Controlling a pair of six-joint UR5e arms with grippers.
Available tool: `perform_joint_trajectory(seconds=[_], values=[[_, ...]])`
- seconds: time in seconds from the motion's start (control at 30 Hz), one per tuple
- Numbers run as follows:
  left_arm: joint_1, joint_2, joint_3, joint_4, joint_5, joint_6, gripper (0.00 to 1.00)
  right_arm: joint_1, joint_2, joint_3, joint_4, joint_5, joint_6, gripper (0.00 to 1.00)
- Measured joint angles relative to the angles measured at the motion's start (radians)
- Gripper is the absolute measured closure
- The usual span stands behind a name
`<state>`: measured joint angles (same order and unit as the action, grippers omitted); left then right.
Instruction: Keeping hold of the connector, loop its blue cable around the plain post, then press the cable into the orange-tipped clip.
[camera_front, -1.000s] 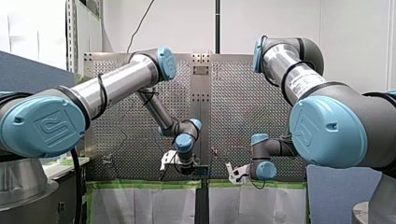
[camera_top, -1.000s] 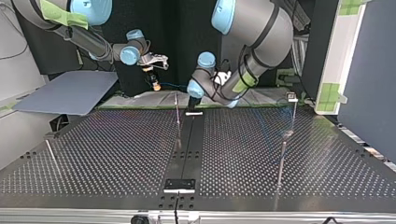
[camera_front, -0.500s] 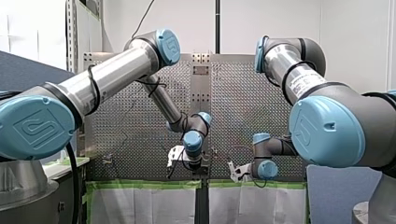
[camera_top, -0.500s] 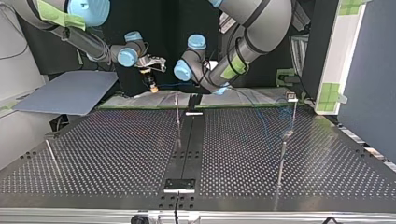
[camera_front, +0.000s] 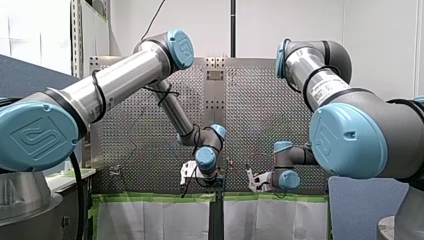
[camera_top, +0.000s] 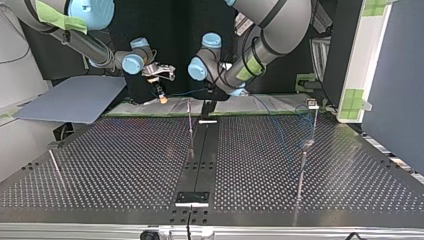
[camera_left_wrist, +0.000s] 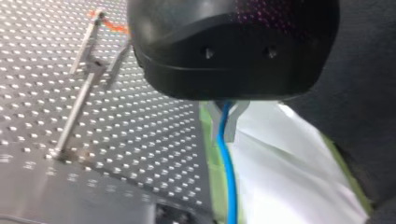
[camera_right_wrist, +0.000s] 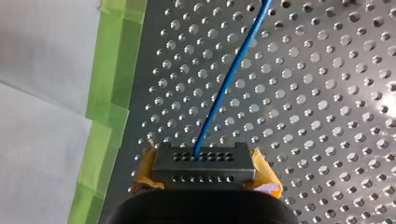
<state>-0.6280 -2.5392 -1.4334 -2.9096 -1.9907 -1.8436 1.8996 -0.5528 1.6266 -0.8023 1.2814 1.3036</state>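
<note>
1. Nearest me, the blue joint caps (camera_front: 35, 137) carry a moulded emblem. The white sticker (camera_front: 325, 90) on my right arm has print too small to read. I see no other writing.
2. At the worktop's (camera_top: 125, 165) edge on the arms' side, lined with green tape (camera_right_wrist: 109, 98), my right tool (camera_right_wrist: 203, 173) is clamped on the connector (camera_right_wrist: 203, 161), a yellow pad at each end. That hold looks sound.
3. Near it, my left tool (camera_left_wrist: 227, 119) has its metal fingers closed around the blue cable (camera_left_wrist: 227, 158).
4. Further in, near that edge's middle, what I take for the plain post (camera_top: 190, 122) shows no cable around it, so I judge the loop not yet made.
5. Beyond, the orange-tipped clip (camera_left_wrist: 97, 18) stands empty. The pressing-in remains too.
</note>
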Motion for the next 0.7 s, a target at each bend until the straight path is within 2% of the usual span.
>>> perform_joint_trajectory(seconds=[0.13,0.37,0.7], values=[[0.005,0.0,0.025,0.027,0.001,0.0,1.0,-0.004,0.0,-0.003,-0.001,-0.015,-0.006,1.0],[0.012,0.0,0.055,0.029,-0.001,-0.012,1.0,-0.02,-0.005,-0.004,-0.002,-0.041,-0.01,1.0],[0.023,0.0,0.059,0.031,0.002,-0.017,1.0,-0.041,-0.027,-0.004,0.0,-0.063,0.0,1.0]])
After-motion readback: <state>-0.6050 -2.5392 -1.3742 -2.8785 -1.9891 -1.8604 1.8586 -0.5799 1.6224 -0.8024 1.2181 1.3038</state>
